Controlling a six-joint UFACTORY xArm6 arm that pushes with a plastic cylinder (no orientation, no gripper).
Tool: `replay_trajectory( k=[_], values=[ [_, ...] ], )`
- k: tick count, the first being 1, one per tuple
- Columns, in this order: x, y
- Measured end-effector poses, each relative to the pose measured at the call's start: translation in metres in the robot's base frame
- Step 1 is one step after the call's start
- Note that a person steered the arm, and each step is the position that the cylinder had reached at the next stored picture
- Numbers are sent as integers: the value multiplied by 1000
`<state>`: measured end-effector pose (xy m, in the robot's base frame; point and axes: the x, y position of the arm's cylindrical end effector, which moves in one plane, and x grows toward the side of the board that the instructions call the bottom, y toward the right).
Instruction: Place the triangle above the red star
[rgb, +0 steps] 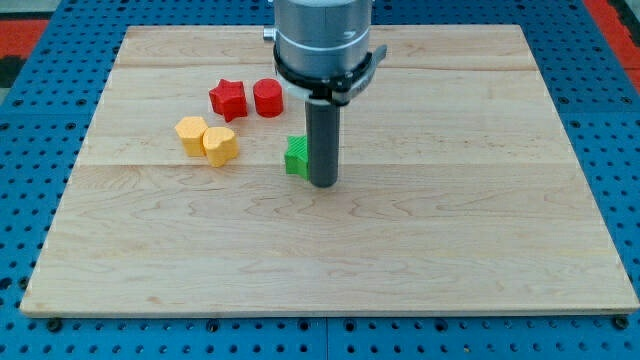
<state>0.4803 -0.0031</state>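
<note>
The wooden worktop fills most of the view, a pale board lying on a blue perforated surface that shows along all four of its edges. Its right half and the whole strip along the view's bottom are bare wood, and a band of bare wood also runs along the view's top, above the blocks. The blocks sit in the left-centre part, well away from every edge. The green triangle lies near the middle of the board, with the tip of the dark rod just beside it on the view's right, touching or nearly touching its side. Toward the view's upper left of the triangle are the red star and, just beside it on the view's right, a red cylinder; the two are close, possibly touching. Lower and further left, a yellow hexagon and a yellow heart sit pressed together. The triangle stands apart from both pairs, below the red ones in the view. The arm comes down from the view's top, its grey housing above the upright rod. There is no claw here, only the rod.
</note>
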Motion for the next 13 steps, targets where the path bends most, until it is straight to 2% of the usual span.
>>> replay_trajectory(
  k=[1,2,3,4,6,8,10,11,13],
  values=[
    [-6,-32],
    [-51,-36],
    [-64,-22],
    [-24,-21],
    [-17,43],
    [-123,85],
    [-236,80],
    [-212,71],
    [-222,-4]
  ],
)
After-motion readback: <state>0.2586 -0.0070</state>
